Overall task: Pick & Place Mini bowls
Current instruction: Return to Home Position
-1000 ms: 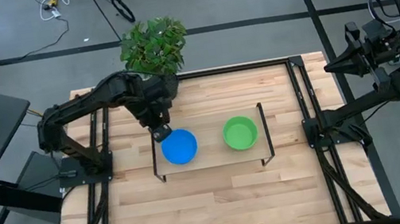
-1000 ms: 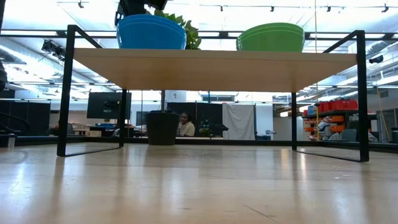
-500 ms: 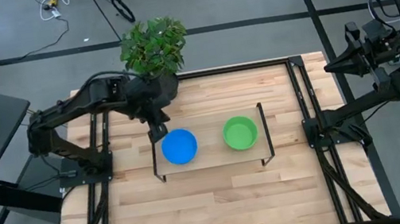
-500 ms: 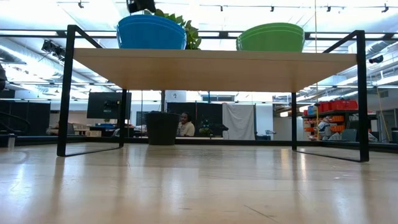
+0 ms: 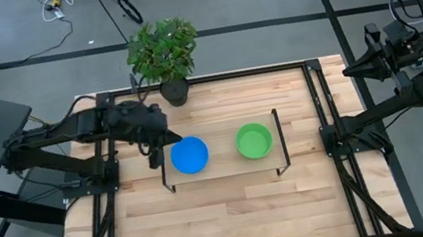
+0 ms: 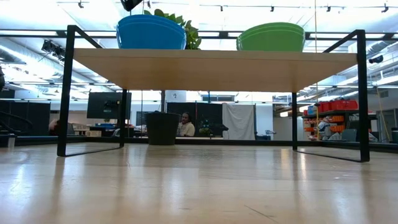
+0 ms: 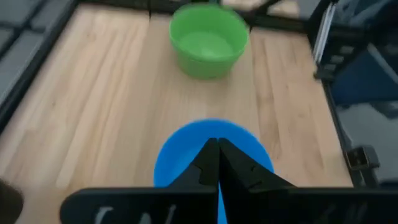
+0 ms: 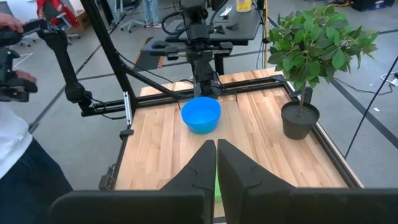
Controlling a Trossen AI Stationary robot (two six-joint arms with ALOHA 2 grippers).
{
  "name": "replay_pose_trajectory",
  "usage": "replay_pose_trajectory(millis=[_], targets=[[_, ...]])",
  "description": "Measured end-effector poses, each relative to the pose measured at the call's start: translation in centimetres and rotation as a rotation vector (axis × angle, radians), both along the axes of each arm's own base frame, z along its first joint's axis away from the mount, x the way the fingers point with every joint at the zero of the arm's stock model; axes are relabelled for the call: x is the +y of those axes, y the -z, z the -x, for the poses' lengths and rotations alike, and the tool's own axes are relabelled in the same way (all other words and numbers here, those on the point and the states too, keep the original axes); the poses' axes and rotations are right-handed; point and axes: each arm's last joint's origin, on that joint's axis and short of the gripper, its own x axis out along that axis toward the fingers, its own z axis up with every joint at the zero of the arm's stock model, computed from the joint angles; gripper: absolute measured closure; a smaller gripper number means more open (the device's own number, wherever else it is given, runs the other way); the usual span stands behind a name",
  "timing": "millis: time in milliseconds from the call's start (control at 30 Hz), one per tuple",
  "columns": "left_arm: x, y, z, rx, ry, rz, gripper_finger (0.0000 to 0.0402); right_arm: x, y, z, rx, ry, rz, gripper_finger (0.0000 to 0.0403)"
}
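Shelf (image 5: 223,166) stands mid-tabletop (image 5: 236,217). On it, two bowl stacks side by side, apart: left stack (image 5: 189,155), right stack (image 5: 254,141). Potted plant (image 5: 163,48) behind shelf, at far edge. Just left of left stack: left gripper (image 5: 154,155).

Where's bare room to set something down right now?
Widest: the table between the shelf and the near edge. Also free: the far right corner, beyond the green bowls and right of the plant pot. Under the shelf is bare. Crowded: left of the blue bowls, where the left end effector hangs. The right end effector waits off the table's right side.
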Motion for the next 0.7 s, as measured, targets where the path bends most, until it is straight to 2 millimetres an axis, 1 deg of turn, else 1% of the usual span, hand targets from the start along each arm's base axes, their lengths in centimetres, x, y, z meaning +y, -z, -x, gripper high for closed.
replay_pose_trajectory(millis=[100,167,233,267,400,700], targets=[[-0.2,1.1,1.5,-0.053,-0.006,-0.012,0.04,0.0,0.0,0.0,-0.002,0.0,0.0,0.0382],[-0.2,1.4,2.4,-0.119,-0.011,-0.011,0.04,0.0,0.0,0.0,-0.003,0.0,0.0,0.0382],[-0.2,2.4,3.4,-0.131,-0.013,-0.011,0.0401,0.0,0.0,0.0,-0.004,0.0,0.0,0.0382],[-0.2,2.6,3.8,-0.161,-0.013,-0.011,0.0401,0.0,0.0,0.0,-0.005,0.0,0.0,0.0382],[-0.3,4.4,4.8,-0.228,-0.009,0.011,0.0401,0.0,0.0,0.0,-0.005,0.0,0.0,0.0382],[-0.5,9.5,6.6,-0.386,0.001,0.021,0.0401,0.0,-0.1,0.0,-0.006,0.0,0.0,0.0382]])
